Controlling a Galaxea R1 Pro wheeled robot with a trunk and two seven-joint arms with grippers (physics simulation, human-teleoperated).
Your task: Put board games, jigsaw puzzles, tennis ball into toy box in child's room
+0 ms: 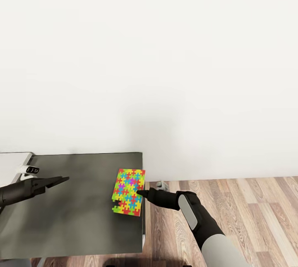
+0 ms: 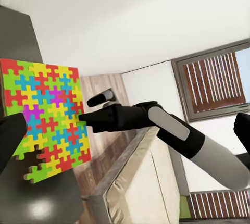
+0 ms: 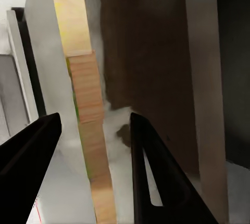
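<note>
Right gripper (image 1: 142,193), fingers spread, straddles the near edge of a thin, stiff, multicoloured jigsaw puzzle square (image 1: 128,192); likely light and slippery, best pinched edgewise.

Left gripper (image 1: 62,180) hangs well to the left of the puzzle; whether it is parted or closed, I cannot tell.

We're indoors, in what looks like a home bedroom, a child's by the signs. Plain white wall (image 1: 165,51) fills the view ahead, meeting a warm wood-plank floor (image 1: 240,205) along a pale skirting. A dark grey tabletop (image 1: 74,209) sits against that wall, with a bright multicoloured jigsaw puzzle (image 1: 129,192) lying on it. From the left wrist camera there's a bed (image 2: 140,182) with a beige cover, and dark-framed windows (image 2: 213,81) with slatted blinds.
</note>
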